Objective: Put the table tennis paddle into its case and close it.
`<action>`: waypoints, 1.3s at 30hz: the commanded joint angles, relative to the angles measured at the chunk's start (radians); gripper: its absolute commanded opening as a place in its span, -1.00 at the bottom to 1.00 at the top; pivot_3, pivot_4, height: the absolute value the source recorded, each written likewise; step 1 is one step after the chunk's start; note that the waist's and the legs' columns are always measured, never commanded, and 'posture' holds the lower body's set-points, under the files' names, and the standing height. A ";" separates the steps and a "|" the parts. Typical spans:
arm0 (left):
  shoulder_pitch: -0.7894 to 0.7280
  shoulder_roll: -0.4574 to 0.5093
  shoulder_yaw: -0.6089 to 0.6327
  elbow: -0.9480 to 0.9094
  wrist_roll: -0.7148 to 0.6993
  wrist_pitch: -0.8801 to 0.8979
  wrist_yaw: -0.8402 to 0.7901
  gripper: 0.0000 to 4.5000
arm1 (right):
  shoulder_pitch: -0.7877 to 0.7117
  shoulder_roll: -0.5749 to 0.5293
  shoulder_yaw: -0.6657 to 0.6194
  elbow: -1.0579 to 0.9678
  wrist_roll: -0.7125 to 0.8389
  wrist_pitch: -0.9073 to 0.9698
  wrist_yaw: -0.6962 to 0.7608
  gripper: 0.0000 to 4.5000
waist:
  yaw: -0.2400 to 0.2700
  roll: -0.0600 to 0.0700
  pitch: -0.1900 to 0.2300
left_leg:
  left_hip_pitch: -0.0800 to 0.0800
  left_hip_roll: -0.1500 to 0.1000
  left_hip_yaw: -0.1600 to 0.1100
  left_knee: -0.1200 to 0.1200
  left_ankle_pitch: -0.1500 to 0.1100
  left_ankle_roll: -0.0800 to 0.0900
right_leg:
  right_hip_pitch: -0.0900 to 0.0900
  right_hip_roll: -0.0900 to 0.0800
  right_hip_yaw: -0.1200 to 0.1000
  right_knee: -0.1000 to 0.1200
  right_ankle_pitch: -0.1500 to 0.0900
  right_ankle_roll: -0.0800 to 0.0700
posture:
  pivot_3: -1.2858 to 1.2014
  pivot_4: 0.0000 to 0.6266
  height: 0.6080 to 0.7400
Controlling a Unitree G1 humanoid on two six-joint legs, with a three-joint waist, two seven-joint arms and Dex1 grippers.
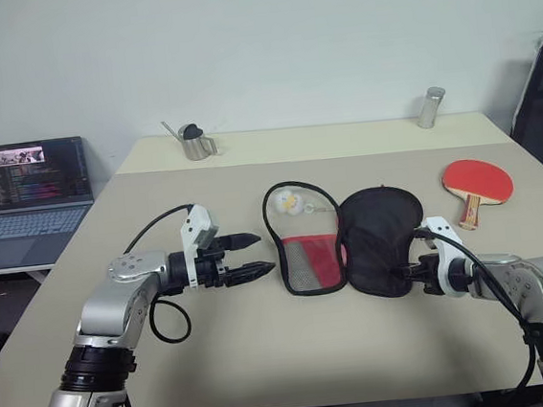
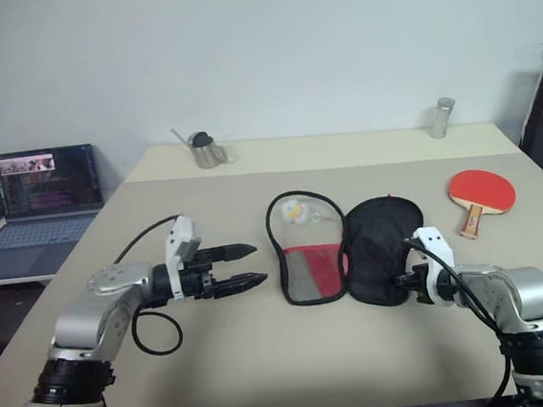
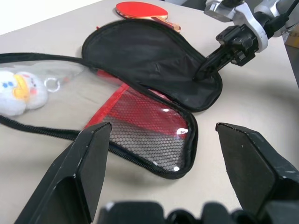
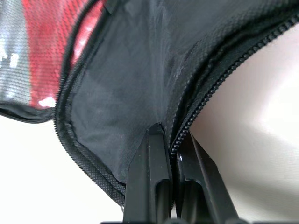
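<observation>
Currently: case (image 1: 344,240) laid open mid-table, black flap edge pinched by right gripper (image 1: 414,269) | left gripper (image 1: 257,254) held spread, empty, beside case | paddle (image 1: 476,184) not yet inserted, lying apart far right | insert + zip left

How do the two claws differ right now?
The left claw hangs open over the table, holding nothing; the right claw is shut on the edge of the case. The left is apart from the case, and the right touches it. Both have black fingers.
</observation>
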 commanded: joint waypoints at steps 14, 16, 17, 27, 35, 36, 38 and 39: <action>-0.023 -0.016 0.010 0.007 0.005 -0.060 -0.021 0.74 | -0.071 -0.038 -0.013 0.083 -0.071 -0.075 0.019 -0.69 | 0.000 0.000 0.000 | 0.000 0.000 0.000 0.000 0.000 0.000 | 0.000 0.000 0.000 0.000 0.000 0.000 | 0.03 -0.52 1.00; -0.023 -0.018 0.009 0.008 0.006 -0.064 -0.020 0.74 | -0.065 -0.039 -0.016 0.075 -0.074 -0.074 0.021 -0.40 | 0.000 0.000 0.000 | 0.000 0.000 0.000 0.000 0.000 0.000 | 0.000 0.000 0.000 0.000 0.000 0.000 | 0.03 -0.52 1.00; -0.023 -0.020 0.009 0.008 0.007 -0.066 -0.019 0.74 | -0.059 -0.040 -0.017 0.065 -0.076 -0.071 0.021 -0.25 | 0.000 0.000 0.000 | 0.000 0.000 0.000 0.000 0.000 0.000 | 0.000 0.000 0.000 0.000 0.000 0.000 | 0.03 -0.52 1.00; -0.013 -0.032 0.020 -0.023 -0.001 -0.062 0.000 0.74 | -0.041 -0.045 -0.180 -0.058 -0.067 -0.054 -0.047 0.68 | 0.001 0.000 0.000 | -0.001 0.000 0.000 0.000 0.000 0.000 | 0.000 0.000 0.000 0.000 0.000 0.000 | 0.03 -0.52 1.00; -0.079 -0.061 0.004 -0.041 -0.018 -0.053 0.005 0.74 | -0.071 -0.008 -0.213 -0.050 -0.139 -0.163 -0.160 0.68 | 0.000 0.000 0.000 | 0.000 0.000 0.000 0.000 0.000 0.000 | 0.000 0.000 0.000 0.000 0.000 0.000 | 0.03 -0.52 1.00; -0.100 -0.072 0.000 -0.032 -0.014 -0.058 0.006 0.74 | -0.078 -0.010 -0.200 -0.024 -0.163 -0.197 -0.172 0.68 | 0.000 0.000 0.000 | 0.000 0.000 0.000 0.000 0.000 0.000 | 0.000 0.000 0.000 0.000 0.000 0.000 | 0.03 -0.52 1.00; -0.146 -0.099 -0.012 -0.007 0.001 -0.075 0.014 0.74 | -0.106 -0.001 -0.184 0.046 -0.215 -0.270 -0.215 0.68 | 0.001 0.000 0.000 | 0.000 0.000 0.000 0.001 0.000 0.000 | 0.000 0.000 0.000 0.000 0.000 0.000 | 0.03 -0.52 1.00; -0.171 -0.114 -0.022 0.009 0.017 -0.089 0.022 0.74 | -0.123 0.001 -0.174 0.090 -0.236 -0.301 -0.225 0.68 | 0.001 0.000 0.000 | 0.000 0.000 0.001 0.001 0.000 0.000 | 0.000 0.000 0.000 0.000 0.000 0.001 | 0.03 -0.52 1.00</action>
